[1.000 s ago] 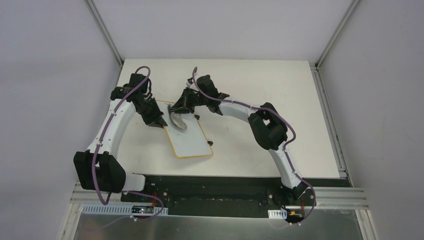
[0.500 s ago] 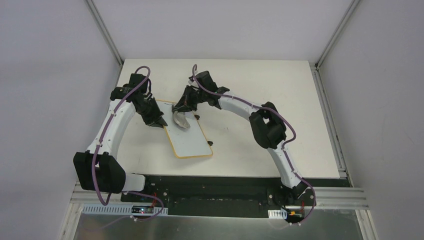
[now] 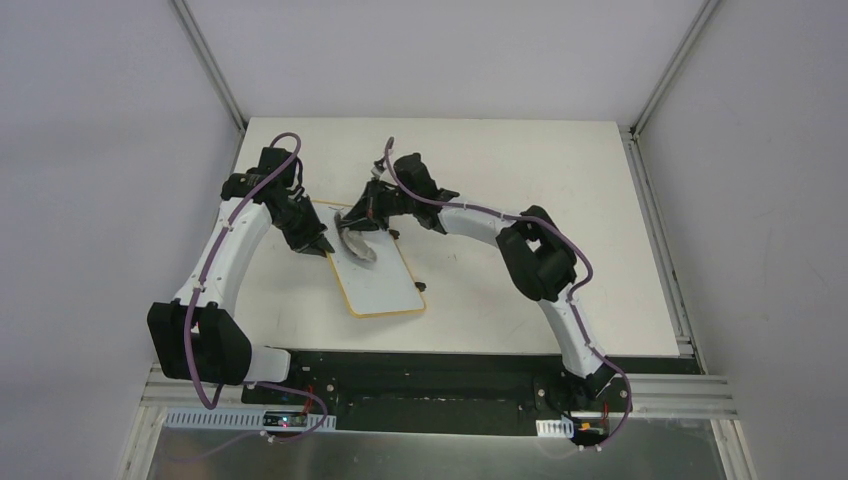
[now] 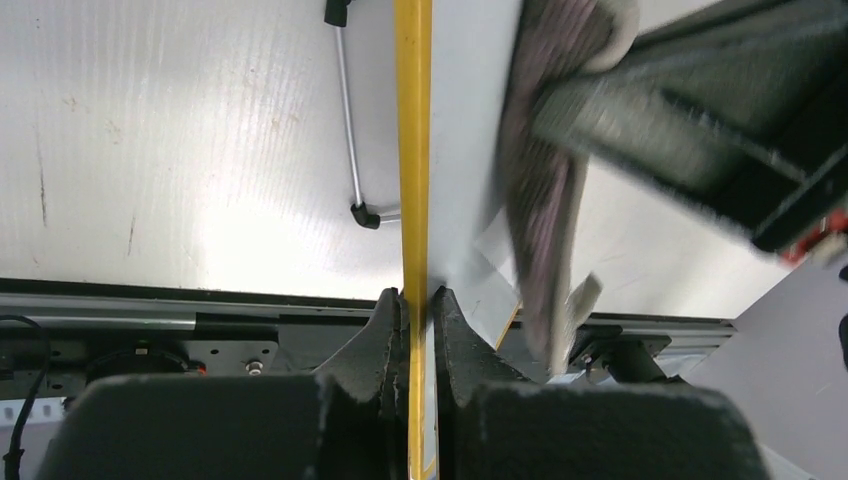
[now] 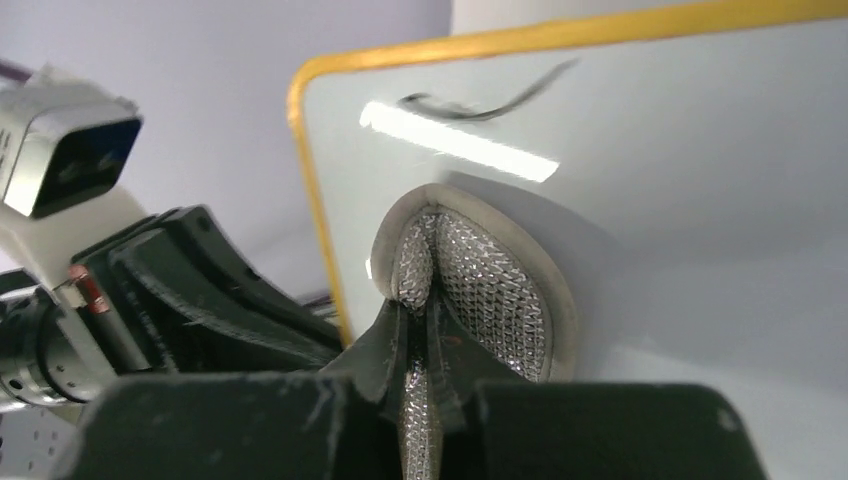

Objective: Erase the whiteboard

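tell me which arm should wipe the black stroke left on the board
Right. The right fingers pinch the grey pad against the whiteboard near the black stroke; the left fingers clamp its rim.

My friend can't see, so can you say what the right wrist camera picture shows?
The right gripper pinches a grey mesh pad against the yellow-rimmed whiteboard. A black squiggle shows on the board above the pad. At the left, the left gripper clamps the board's edge.

We read no text anywhere; the whiteboard (image 5: 650,180) bears only one curved black stroke (image 5: 480,111), above the right gripper (image 5: 418,325) jaws, illegible to us.
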Tool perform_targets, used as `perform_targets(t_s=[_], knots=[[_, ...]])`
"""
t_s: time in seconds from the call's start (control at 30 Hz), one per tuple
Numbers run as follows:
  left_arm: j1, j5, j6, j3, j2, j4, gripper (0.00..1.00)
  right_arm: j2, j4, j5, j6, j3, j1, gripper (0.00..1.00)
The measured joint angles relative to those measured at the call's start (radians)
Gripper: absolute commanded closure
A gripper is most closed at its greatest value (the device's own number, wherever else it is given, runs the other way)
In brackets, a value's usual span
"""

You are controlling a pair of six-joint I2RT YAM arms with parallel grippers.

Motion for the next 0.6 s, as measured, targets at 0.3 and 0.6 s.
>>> perform_targets(t_s=[0.3, 0.6], knots=[[0.000, 0.004, 0.025, 0.015, 0.011, -0.010, 1.00, 0.119, -0.190, -0.005, -0.089, 0.138, -0.105, 1.00], [0.000, 0.003, 0.040, 0.025, 0.025, -0.026, 1.00, 0.282, -0.354, 0.060, -0.138, 0.561, -0.041, 1.00]])
